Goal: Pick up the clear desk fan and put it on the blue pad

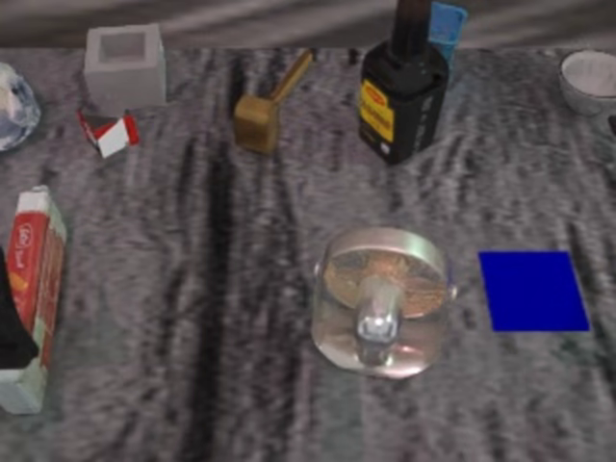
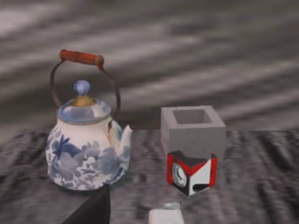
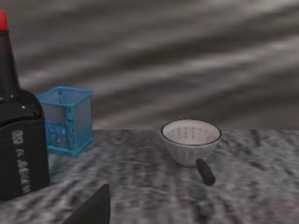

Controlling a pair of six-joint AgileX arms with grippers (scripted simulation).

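Observation:
The clear desk fan [image 1: 382,300] lies on the table right of centre, a round transparent drum with copper-pink blades and a silvery hub. Just to its right lies the flat blue pad [image 1: 532,291], bare and apart from it. Neither gripper is near the fan. A dark piece of my left arm [image 1: 6,318] shows at the table's left edge. In the left wrist view one dark fingertip [image 2: 96,210] shows with nothing against it. The right wrist view likewise shows a lone fingertip [image 3: 96,207] over bare table. Fan and pad appear in neither wrist view.
Along the back stand a dark bottle [image 1: 401,91], a light-blue box [image 1: 447,29], a wooden mallet [image 1: 265,106], a grey open box [image 1: 125,63] and a red-white cube [image 1: 109,133]. A teapot [image 2: 86,142] and a carton [image 1: 34,289] sit left; a white bowl [image 1: 589,79] far right.

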